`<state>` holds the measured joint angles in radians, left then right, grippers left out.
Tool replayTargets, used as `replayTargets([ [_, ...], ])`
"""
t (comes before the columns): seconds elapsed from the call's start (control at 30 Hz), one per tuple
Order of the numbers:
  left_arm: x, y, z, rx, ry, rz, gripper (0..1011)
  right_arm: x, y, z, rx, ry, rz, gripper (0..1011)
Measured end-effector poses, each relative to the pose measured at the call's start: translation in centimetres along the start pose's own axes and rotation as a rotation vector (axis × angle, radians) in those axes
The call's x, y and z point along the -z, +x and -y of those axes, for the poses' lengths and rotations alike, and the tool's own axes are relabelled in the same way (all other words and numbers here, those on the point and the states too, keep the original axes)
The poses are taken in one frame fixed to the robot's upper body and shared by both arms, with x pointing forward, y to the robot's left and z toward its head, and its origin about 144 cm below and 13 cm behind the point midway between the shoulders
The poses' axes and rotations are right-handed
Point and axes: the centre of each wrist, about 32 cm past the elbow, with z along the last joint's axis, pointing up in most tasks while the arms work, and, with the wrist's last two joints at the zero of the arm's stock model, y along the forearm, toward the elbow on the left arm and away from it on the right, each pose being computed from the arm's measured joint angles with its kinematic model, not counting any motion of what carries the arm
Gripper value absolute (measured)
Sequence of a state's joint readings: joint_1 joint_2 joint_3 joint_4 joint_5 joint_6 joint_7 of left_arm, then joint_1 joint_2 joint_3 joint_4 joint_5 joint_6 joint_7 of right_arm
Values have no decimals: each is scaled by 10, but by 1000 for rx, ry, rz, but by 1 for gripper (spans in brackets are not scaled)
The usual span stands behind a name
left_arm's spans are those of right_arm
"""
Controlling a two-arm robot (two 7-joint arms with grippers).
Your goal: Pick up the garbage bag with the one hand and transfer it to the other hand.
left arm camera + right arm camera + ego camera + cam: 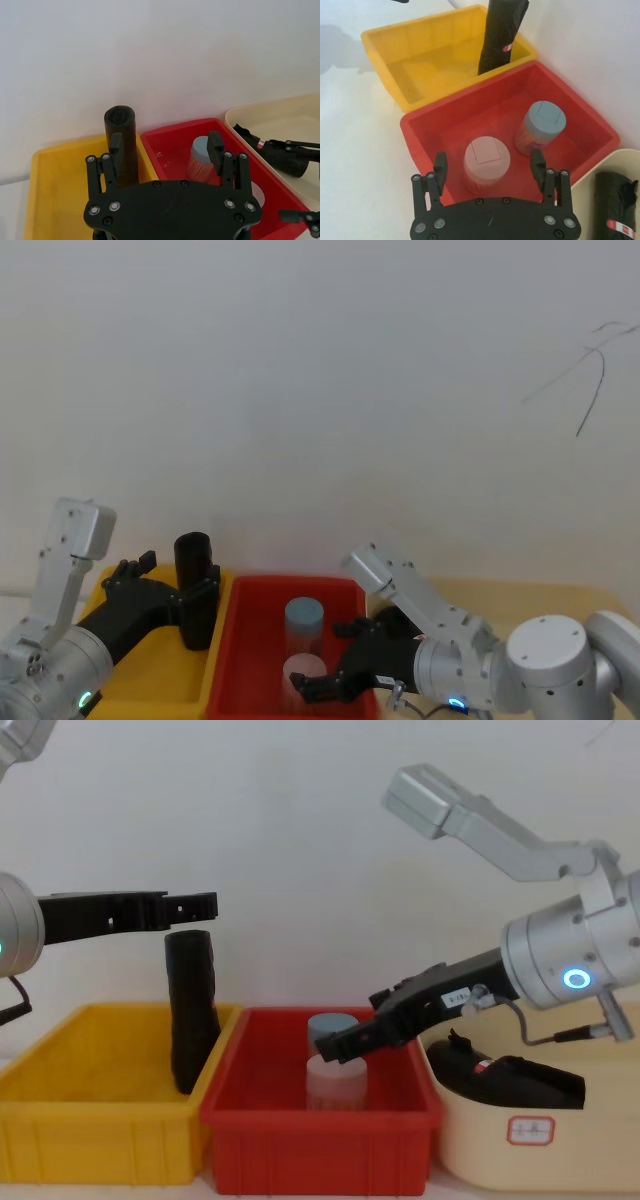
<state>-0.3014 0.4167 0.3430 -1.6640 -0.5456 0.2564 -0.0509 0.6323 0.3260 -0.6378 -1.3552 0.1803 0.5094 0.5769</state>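
Item: garbage bag [190,1010], black labelled roll | stood leaning at 3 o'clock wall of yellow bin [100,1120] | judged light, soft, slippery; grasp upper-middle | left gripper [165,140] hovered just above, spread wide | right gripper [488,158] spread over red bin [320,1140]

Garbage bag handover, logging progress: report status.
Left gripper open at top of labelled black crinkly plastic roll, not gripping. Roll stands tilted in yellow plastic bin. Right gripper open over red plastic bin, above pink-lidded jar.
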Motion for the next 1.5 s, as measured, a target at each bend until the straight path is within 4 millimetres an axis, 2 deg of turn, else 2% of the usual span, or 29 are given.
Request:
replayTargets([
  [0.83, 0, 0, 0, 0, 0, 0, 1002, -1, 3, -23, -65, 9, 1, 1004],
  [1.5, 0, 0, 0, 0, 0, 0, 1002, 6, 17, -39, -89, 18, -10, 1004],
])
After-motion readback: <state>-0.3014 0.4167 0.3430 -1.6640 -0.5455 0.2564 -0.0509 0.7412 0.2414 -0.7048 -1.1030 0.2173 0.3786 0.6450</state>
